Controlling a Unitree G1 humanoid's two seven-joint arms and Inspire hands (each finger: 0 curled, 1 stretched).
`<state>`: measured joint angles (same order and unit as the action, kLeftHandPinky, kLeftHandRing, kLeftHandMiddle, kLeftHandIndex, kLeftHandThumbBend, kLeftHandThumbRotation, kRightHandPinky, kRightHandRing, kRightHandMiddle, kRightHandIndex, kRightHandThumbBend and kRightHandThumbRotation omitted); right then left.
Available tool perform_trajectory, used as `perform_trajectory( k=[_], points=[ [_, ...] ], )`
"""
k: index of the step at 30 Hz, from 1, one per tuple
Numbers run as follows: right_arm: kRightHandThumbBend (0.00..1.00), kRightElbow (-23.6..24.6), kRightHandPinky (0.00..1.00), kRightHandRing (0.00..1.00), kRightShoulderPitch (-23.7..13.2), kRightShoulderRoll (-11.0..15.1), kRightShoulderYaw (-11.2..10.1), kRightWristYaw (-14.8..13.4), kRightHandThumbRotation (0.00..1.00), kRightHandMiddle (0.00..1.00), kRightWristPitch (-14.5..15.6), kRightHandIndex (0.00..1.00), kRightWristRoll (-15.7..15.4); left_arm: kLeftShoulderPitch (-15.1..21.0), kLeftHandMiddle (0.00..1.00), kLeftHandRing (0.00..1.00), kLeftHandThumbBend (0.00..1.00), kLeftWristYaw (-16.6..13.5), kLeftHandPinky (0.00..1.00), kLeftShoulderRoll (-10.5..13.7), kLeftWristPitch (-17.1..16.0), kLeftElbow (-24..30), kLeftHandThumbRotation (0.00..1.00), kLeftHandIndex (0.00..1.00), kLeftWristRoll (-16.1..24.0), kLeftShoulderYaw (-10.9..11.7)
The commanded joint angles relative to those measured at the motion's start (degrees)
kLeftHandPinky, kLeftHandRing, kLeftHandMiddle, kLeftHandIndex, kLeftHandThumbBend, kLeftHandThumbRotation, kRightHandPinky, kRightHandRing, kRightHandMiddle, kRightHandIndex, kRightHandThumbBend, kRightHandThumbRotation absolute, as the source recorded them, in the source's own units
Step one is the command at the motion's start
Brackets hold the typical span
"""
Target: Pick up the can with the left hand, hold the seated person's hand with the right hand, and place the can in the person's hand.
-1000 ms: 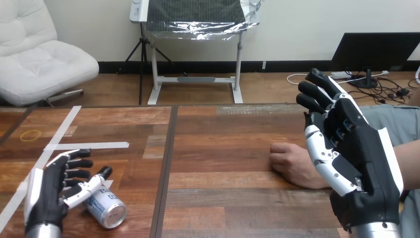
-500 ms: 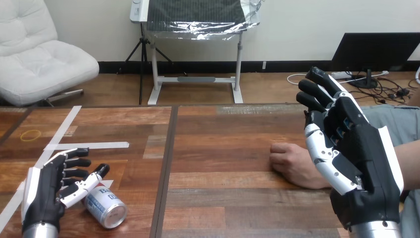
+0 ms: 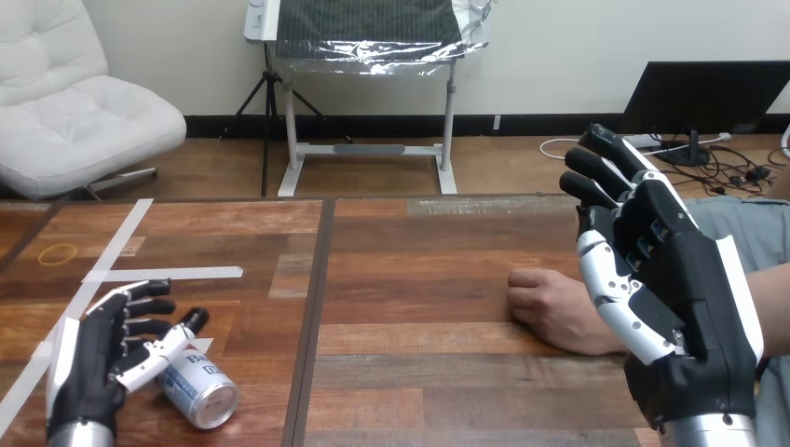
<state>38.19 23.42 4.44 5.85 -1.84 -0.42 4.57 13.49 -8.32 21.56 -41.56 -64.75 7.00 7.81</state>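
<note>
Over the last second the right hand (image 3: 671,307) has edged slightly rightward above the wooden surface (image 3: 419,279). It hangs raised, fingers apart and empty, with the person's hand (image 3: 554,307) fisted just to its left, probably awaiting the hold. The left hand (image 3: 93,358) is spread, ungripped. The can (image 3: 205,396) lies on its side beside that thumb, within reach.

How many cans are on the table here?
1. The can lies on its side at the table's near left, beside the left hand. The right hand hides some table.
</note>
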Motion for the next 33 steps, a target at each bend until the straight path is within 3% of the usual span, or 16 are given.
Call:
perform_trajectory(
  k=[1, 11, 21, 33],
  points=[
    [0.00, 2.03, 0.94, 0.85, -3.31, -0.95, -1.00, 0.06, 0.00, 0.85, -0.30, 0.84, 0.14, 3.12, 0.68, 0.62, 0.72, 0.29, 0.55, -1.20, -2.38, 0.53, 0.29, 0.71, -0.68, -0.16],
    [0.00, 2.31, 0.93, 0.84, -3.19, -0.95, -1.24, 0.18, 0.00, 0.84, -0.26, 0.84, 0.62, 2.72, 0.68, 0.62, 0.69, 0.76, 0.54, -2.91, -3.26, 1.42, 0.24, 0.71, -0.84, -0.25],
    [0.00, 2.56, 0.92, 0.84, -3.00, -0.75, -1.57, 0.34, 0.00, 0.84, -0.25, 0.83, 0.69, 1.56, 0.68, 0.63, 0.66, -1.17, 0.55, -3.84, -3.61, 3.41, 0.24, 0.71, 0.74, -0.85],
    [0.00, 2.53, 0.89, 0.83, -2.93, -0.97, -1.48, 0.32, 0.00, 0.83, -0.14, 0.83, 0.69, 0.31, 0.69, 0.64, 0.62, -1.86, 0.57, -4.60, -4.27, 4.14, 0.16, 0.72, 0.95, -0.75]
  ],
)
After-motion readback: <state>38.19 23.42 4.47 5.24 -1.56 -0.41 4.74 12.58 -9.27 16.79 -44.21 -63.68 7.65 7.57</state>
